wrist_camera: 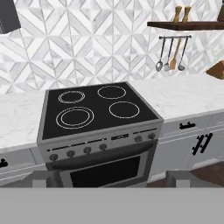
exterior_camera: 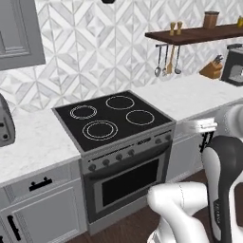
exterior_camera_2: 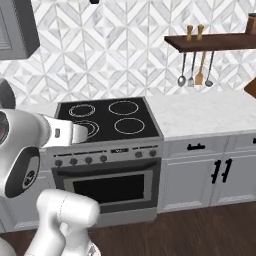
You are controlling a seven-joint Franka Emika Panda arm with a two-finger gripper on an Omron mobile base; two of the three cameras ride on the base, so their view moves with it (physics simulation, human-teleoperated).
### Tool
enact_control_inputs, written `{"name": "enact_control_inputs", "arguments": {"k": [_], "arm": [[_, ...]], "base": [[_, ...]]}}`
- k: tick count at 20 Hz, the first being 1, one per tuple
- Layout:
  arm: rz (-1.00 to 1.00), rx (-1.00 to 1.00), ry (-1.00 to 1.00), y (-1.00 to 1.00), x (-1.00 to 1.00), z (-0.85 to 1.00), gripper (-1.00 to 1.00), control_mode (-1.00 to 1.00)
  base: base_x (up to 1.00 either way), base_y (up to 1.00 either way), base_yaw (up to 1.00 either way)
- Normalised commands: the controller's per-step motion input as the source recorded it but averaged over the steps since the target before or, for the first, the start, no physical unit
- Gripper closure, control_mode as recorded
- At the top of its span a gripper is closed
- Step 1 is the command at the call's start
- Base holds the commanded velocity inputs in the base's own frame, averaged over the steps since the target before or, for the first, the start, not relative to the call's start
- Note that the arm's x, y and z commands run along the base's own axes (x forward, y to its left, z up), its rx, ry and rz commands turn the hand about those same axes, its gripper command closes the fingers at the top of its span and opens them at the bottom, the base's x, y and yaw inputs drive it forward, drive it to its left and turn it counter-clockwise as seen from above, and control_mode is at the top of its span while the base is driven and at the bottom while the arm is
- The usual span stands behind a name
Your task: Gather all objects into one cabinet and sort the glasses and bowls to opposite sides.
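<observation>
Ahead, stove between marble counters; jaws wide apart.

Four white ring burners are counted on the one black glass cooktop, and six round grey knobs on the front of the one grey oven. Four metal and wooden utensils are seen hanging below the one dark brown wooden wall shelf, on which two small brown shakers and one brown canister are stood. One wooden knife block and one dark coffee machine are counted on the white marble counter.
</observation>
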Motion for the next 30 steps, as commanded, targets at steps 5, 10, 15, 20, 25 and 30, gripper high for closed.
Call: {"name": "enact_control_inputs", "arguments": {"k": [5,10,15,20,25,30], "arm": [[0.00,0.00,0.00,0.00,0.00,0.00,-1.00,1.00],[0.00,0.00,0.00,0.00,0.00,0.00,-1.00,1.00],[0.00,0.00,0.00,0.00,0.00,0.00,-1.00,1.00],[0.00,0.00,0.00,0.00,0.00,0.00,-1.00,1.00],[0.00,0.00,0.00,0.00,0.00,0.00,-1.00,1.00],[0.00,0.00,0.00,0.00,0.00,0.00,-1.00,1.00]], "base": [[-0.33,-0.52,0.00],[0.00,-0.62,-0.01],[0.01,-0.89,-0.01],[0.79,-0.94,-0.02],[1.00,-0.86,-0.16],[1.00,-0.84,-0.33]]}}
